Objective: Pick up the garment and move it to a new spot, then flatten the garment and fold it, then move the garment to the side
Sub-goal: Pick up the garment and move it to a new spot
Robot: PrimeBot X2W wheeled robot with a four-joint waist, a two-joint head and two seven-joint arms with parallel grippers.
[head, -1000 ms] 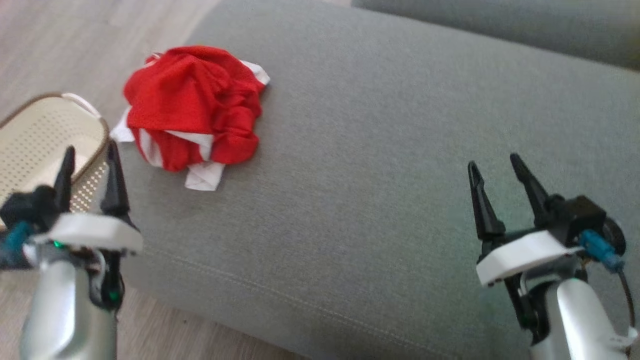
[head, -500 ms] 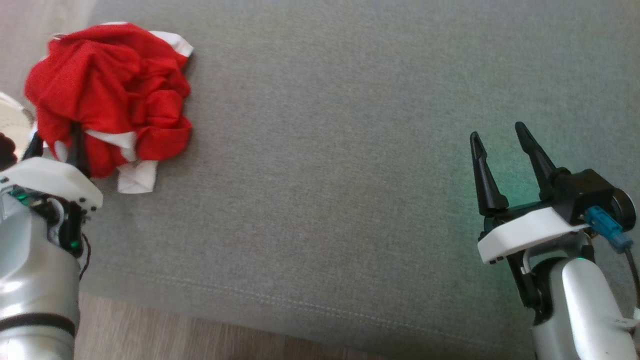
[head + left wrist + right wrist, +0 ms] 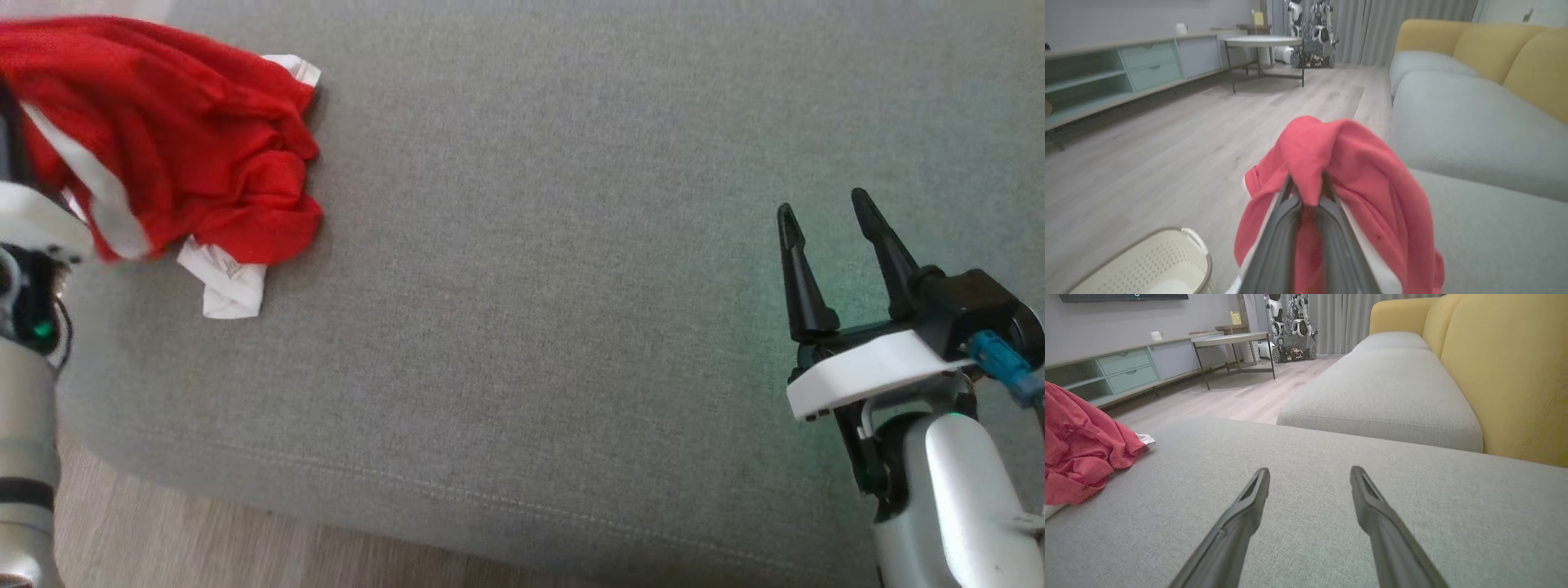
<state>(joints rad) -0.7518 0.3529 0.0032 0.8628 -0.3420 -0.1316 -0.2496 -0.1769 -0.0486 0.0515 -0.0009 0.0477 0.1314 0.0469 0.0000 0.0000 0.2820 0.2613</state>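
The garment point(image 3: 180, 147) is a crumpled red piece with white trim, lying at the left end of the grey sofa cushion point(image 3: 571, 286). In the left wrist view my left gripper point(image 3: 1308, 192) is shut on a fold of the garment point(image 3: 1331, 163), which drapes over both fingers. In the head view that arm's white wrist plate sits at the left edge under the cloth. Far to the right, my right gripper point(image 3: 824, 216) hovers open over bare cushion, also open in its own wrist view point(image 3: 1309, 475), with the garment point(image 3: 1081, 453) off to its left.
A cream perforated basket point(image 3: 1147, 265) stands on the wooden floor point(image 3: 1147, 155) beside the sofa's left end. Yellow back cushions point(image 3: 1506, 371) rise behind the seat. A low cabinet point(image 3: 1106, 77) and a side table point(image 3: 1263, 43) stand across the room.
My left gripper reached into the garment and shut on a fold. The head camera has shifted, so the basket has left its view. The right gripper stayed open.
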